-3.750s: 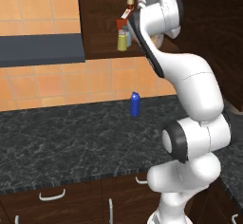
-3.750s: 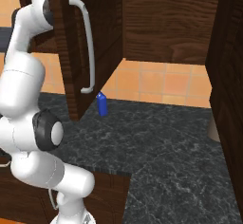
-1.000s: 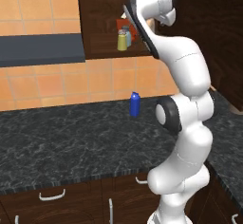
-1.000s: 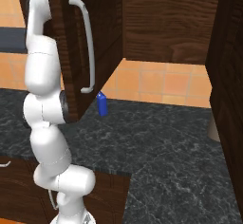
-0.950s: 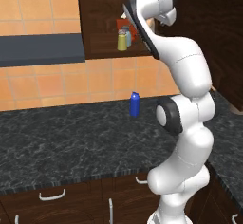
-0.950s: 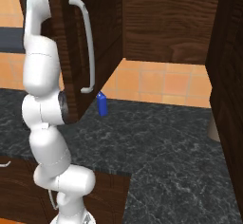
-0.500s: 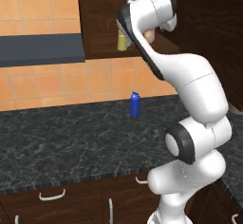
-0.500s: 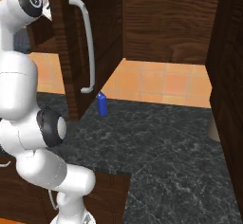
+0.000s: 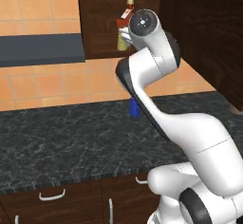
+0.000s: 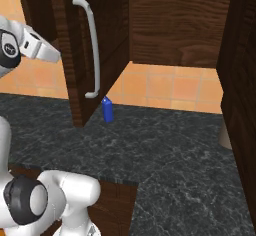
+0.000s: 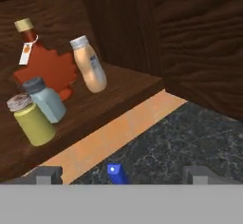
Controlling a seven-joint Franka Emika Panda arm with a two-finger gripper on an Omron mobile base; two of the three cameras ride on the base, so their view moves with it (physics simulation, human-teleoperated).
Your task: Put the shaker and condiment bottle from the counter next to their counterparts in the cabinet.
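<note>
In the hand view, the shaker (image 11: 32, 121) and the condiment bottle (image 11: 89, 65) both stand on the cabinet (image 11: 114, 95) shelf, at about ten and eleven o'clock from the gripper (image 11: 122, 174). The shaker sits just beside the grey-blue shaker (image 11: 46, 99); the bottle leans next to the red leaf bottle (image 11: 43, 66). The gripper's fingers are spread apart and hold nothing, so any coming move looks like a retreat.

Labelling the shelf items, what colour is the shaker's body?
Yellow-green, with a brownish-silver top; the shaker shows best in the hand view.
</note>
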